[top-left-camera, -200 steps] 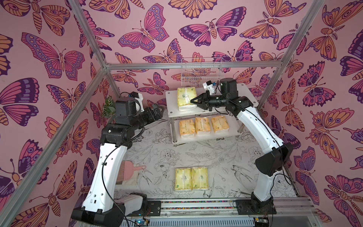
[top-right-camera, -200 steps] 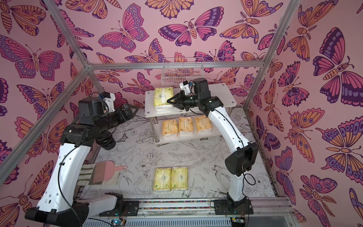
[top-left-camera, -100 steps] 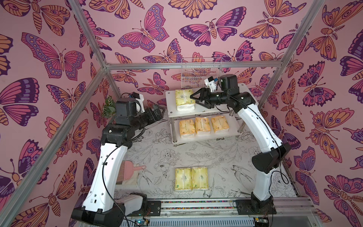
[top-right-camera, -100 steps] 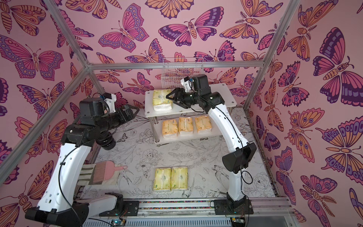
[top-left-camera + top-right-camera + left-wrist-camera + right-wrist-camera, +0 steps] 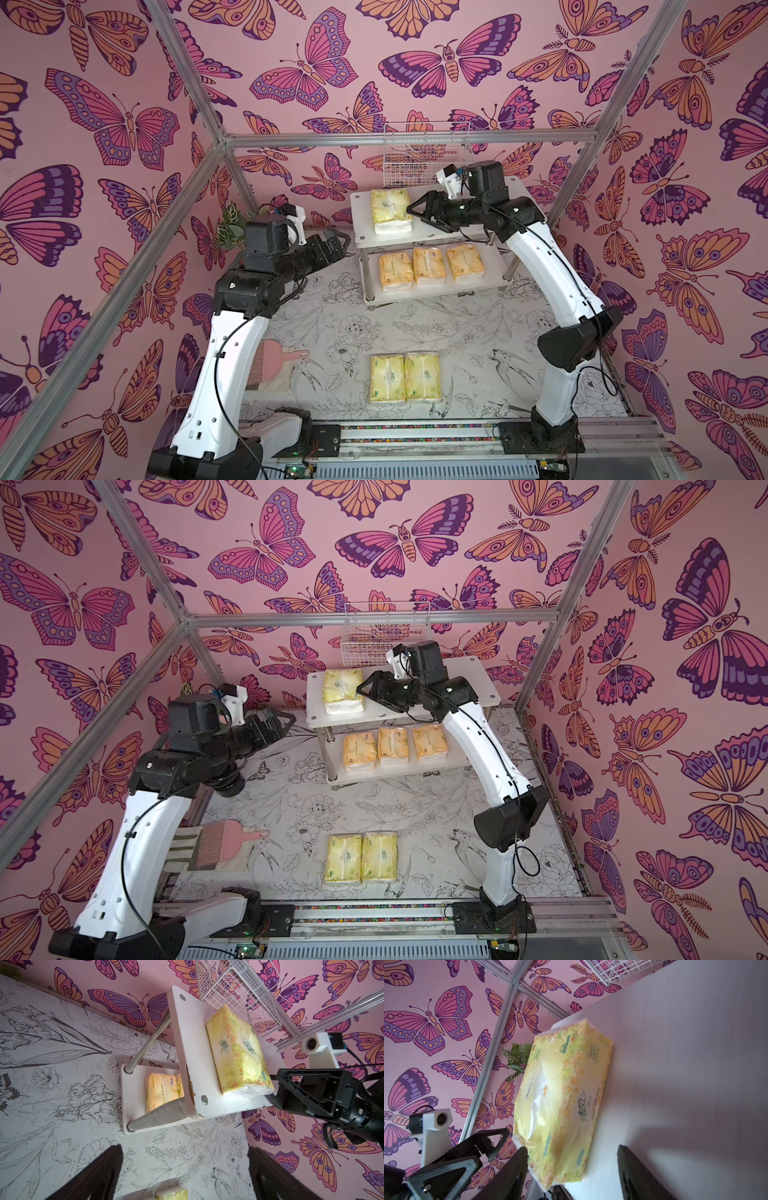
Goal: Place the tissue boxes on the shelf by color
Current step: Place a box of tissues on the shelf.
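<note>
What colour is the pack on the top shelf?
Pale yellow-green pack, clearest in the right wrist view.

- The shelf is standing upright at the back, showing two white boards on shiny chrome legs.
- One pale yellow-green tissue box is lying flat on its top board, toward the left end in both top views.
- Three orange-yellow tissue boxes are lying flat in a close row on its lower board.
- Two more pale yellow-green tissue boxes are lying flat, touching side by side, in front of the shelf and well apart from it.

1 wire basket at back wall, 1 pink dustpan on floral mat, sm. plant in corner
</note>
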Robot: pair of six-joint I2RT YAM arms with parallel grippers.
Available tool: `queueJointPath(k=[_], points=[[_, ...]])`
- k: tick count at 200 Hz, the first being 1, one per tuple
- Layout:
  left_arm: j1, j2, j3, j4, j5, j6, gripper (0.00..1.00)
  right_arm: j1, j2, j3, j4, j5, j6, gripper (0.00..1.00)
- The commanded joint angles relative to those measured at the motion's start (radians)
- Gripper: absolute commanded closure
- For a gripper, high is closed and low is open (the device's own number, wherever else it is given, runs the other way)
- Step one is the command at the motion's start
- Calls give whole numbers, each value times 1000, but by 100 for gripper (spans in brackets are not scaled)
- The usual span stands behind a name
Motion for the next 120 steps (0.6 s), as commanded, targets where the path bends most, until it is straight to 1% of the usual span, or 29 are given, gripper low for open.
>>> queueJointPath(k=[1,21,72,94,120], points=[[1,-28,-39,17,35,-2,0,18,-86,-40,34,12,-31,29],[-3,-24,-40,24,37,-8,0,37,-117,-76,49,9,-29,29],[-18,-4,-17,30,30,-10,1,126,-179,-175,112,18,-2,29],[-23,1,-15,30,28,-10,1,146,-176,-203,141,17,12,29],[-29,3,-14,33,23,-11,0,148,-151,-202,163,20,20,29]])
